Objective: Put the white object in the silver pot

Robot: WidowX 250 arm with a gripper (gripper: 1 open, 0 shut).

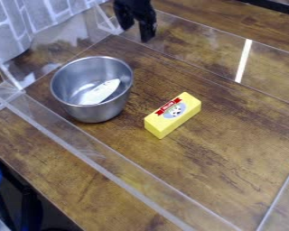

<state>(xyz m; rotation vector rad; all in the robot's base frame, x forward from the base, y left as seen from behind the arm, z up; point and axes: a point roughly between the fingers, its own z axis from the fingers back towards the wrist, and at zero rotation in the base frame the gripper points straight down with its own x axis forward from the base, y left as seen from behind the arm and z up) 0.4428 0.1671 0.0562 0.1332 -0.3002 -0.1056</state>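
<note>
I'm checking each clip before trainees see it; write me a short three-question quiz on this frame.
1. True or false: the small elongated white plastic piece lies inside the round shiny steel pot.
2. Which side of the pot is the yellow rectangular block on in the picture: A left, B right?
3. Are the jaws of the black claw open or shut?

Key: 1 true; 2 B; 3 open.

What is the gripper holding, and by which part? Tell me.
Nothing. The gripper is open and empty at the far edge of the table, while the white object lies inside the silver pot.
</note>
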